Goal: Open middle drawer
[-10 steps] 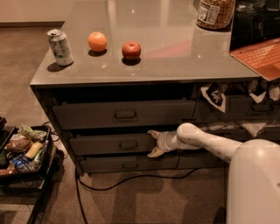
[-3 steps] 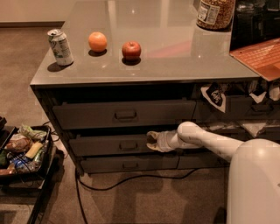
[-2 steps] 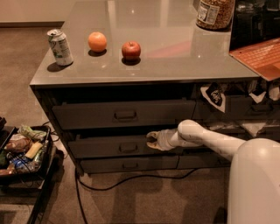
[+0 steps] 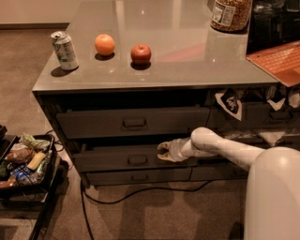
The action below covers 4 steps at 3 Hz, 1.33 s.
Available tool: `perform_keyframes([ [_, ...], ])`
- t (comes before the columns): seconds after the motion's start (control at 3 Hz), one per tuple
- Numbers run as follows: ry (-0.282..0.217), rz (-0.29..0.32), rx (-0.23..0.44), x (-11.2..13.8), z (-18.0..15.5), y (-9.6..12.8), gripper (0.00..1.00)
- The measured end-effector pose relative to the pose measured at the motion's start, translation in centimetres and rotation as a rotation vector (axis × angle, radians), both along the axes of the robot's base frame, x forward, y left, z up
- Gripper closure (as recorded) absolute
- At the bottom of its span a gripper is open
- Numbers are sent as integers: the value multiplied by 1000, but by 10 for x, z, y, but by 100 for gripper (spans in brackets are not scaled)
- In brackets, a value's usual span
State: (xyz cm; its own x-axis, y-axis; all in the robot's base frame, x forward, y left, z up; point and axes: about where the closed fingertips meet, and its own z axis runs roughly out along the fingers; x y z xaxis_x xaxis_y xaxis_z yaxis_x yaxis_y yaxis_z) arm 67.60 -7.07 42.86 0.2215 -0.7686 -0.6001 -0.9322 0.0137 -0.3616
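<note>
Three wide dark grey drawers are stacked in the left part of the cabinet, under a grey tabletop (image 4: 187, 61). The middle drawer (image 4: 103, 161) is the low-fronted one between the taller top drawer (image 4: 93, 124) and the bottom drawer (image 4: 159, 176). Its small dark pull handle (image 4: 137, 160) sits at the centre of its front. The front seems to stand slightly forward of the other two, with a dark gap above it, though the dim light makes this hard to judge.

The pincer (image 4: 165, 151) is at the upper edge of the middle drawer, just to the right of the handle and not on it. It is clenched, most likely on that edge. The pale arm (image 4: 225, 149) reaches to it from the lower right, where the robot's rounded body (image 4: 274, 197) fills the corner.

On the tabletop a drink can (image 4: 64, 50), an orange (image 4: 104, 44) and a red apple (image 4: 140, 54) stand in a row near the left front edge, each apart from the next. A jar (image 4: 230, 14) stands at the back right.

On the floor to the left lies a dark tray (image 4: 51, 161) with mixed packets, and a black cable (image 4: 140, 194) runs along the floor below the cabinet.
</note>
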Motion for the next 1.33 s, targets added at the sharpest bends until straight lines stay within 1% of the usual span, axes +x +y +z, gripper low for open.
perform_keyframes([
  [0.33, 53, -9, 15, -11, 2, 1, 72],
  [0.67, 53, -9, 15, -11, 6, 1, 74],
  [1.0, 155, 5, 46, -40, 7, 8, 74],
  [1.33, 155, 5, 46, -40, 11, 5, 74],
])
